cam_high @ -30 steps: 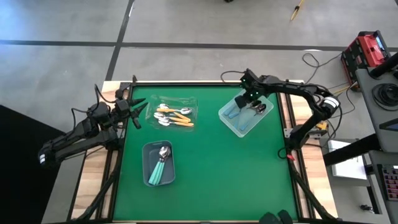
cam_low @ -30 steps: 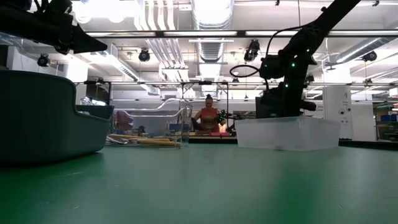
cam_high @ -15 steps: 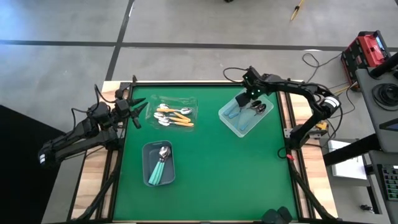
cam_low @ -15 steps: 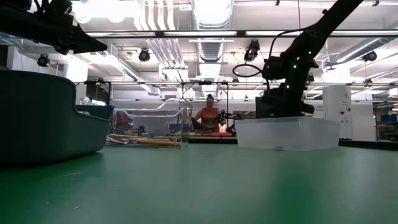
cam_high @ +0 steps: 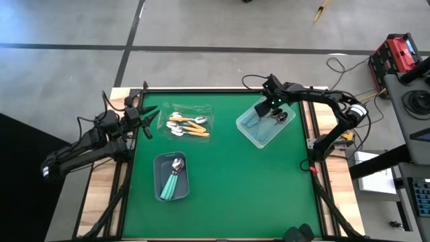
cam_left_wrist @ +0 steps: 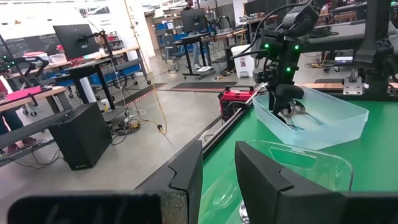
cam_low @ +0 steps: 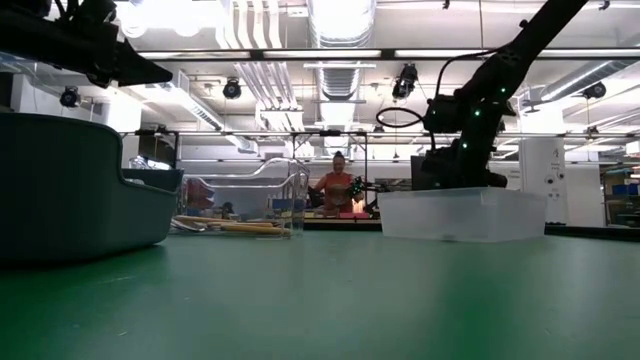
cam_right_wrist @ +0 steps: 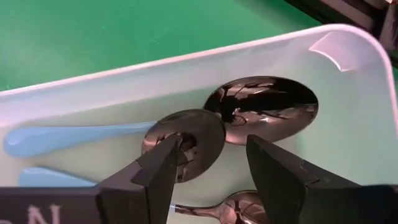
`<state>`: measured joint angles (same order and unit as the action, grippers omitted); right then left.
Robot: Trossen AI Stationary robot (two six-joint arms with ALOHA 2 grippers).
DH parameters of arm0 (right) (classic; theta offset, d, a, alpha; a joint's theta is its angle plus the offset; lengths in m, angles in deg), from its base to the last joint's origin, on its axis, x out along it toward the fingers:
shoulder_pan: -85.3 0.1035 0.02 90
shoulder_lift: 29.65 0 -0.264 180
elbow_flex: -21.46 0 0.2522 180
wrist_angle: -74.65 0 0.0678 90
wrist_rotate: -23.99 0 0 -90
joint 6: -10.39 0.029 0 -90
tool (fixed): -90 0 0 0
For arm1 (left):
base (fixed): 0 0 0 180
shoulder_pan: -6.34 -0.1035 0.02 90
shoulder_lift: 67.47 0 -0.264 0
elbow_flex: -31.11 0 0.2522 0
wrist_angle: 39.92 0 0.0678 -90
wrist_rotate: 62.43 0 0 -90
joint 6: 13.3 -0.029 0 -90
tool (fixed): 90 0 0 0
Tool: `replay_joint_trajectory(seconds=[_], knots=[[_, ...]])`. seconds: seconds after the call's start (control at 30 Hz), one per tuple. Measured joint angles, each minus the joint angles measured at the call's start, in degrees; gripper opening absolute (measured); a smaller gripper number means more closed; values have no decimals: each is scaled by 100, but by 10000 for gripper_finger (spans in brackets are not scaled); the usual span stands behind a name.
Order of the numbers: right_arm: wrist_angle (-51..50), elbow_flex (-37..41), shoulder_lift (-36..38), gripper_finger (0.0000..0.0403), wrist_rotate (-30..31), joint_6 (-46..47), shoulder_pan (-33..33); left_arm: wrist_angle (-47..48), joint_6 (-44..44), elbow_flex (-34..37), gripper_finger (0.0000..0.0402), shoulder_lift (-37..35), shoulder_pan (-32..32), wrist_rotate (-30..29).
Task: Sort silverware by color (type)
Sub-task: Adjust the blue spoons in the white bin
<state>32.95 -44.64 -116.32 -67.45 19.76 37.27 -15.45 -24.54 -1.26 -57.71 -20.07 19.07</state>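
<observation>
Right gripper [cam_high: 271,107] hangs over the far end of the clear bin [cam_high: 250,132] at the table's right side. In the right wrist view its fingers [cam_right_wrist: 163,169] stand apart with nothing between them, just above the shiny bowls of the blue spoons [cam_right_wrist: 186,138] lying in that bin. The pale blue handles end just inside the picture's edge, and the upper one's full length can be made out there.

From above, the same spoons [cam_high: 259,119] are only a smear of blue and metal, partly covered by the gripper; the count cannot be told.

Left gripper [cam_high: 149,121] waits at the table's left edge, beside the clear tray [cam_high: 204,108] holding the orange spoons [cam_high: 191,128]. In the left wrist view its fingers [cam_left_wrist: 185,179] show a gap between them, holding nothing; the tray's rim is partly hidden behind them.

Teal spoons [cam_high: 174,178] lie in the grey bin [cam_high: 160,165] near the table's front. The low view shows only that bin's dark wall [cam_low: 70,190], and its contents are hidden. The clear bin's frosted side [cam_low: 460,215] likewise appears to conceal what is inside, though the view there is poor
</observation>
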Motion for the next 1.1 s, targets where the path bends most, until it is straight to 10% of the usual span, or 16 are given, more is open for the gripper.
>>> replay_joint_trajectory(seconds=[1.1], knots=[[771, 466, -236, 165, 105, 220, 127, 3, 2, 0, 77, 2, -1, -1]])
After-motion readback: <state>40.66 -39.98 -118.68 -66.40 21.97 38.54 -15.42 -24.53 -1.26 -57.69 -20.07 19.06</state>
